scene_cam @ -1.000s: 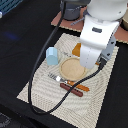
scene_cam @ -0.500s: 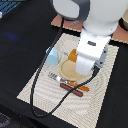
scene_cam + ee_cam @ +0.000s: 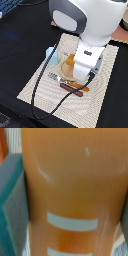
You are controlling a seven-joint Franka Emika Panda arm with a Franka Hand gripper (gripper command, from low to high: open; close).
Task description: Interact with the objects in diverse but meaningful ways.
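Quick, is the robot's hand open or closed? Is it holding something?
Gripper: closed, holding an orange object. The arm hides the fingers in the exterior view, and the wrist view is filled by an orange surface up close, with a finger on each side of it.

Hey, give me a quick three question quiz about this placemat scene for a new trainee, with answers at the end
1. True or false: the arm hangs over the placemat.
2. Which lies nearest the placemat's front edge in the exterior view: (a) dark brown sausage, (b) pale blue shaker, (c) fork?
3. What colour fills the wrist view?

Key:
1. True.
2. a.
3. Orange; an orange surface sits very close, held between the fingers.
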